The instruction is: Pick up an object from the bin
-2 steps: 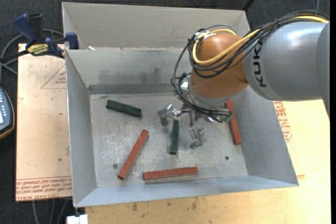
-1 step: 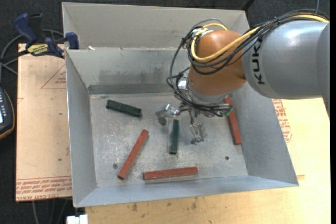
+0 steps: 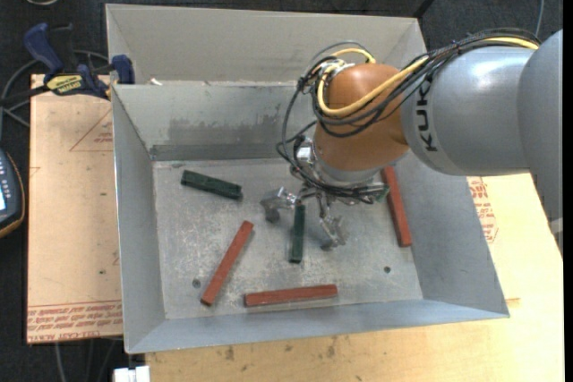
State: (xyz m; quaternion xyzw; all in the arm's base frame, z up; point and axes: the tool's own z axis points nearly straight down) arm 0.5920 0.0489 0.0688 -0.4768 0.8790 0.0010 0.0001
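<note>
My gripper (image 3: 303,222) is low in the middle of the bin, under the orange wrist cover. Its two metal fingers (image 3: 272,207) stand apart, open, one on each side of a dark green bar (image 3: 295,242). That bar lies nearly upright in the view on the bin floor, its upper end between the fingers. The fingers straddle the bar without closing on it. A reddish-brown bar (image 3: 226,263) lies diagonally to the lower left of the gripper.
A second dark green bar (image 3: 211,184) lies at the left near the back wall. One red bar (image 3: 291,295) rests along the front wall and another (image 3: 398,208) leans by the right wall, partly under the arm.
</note>
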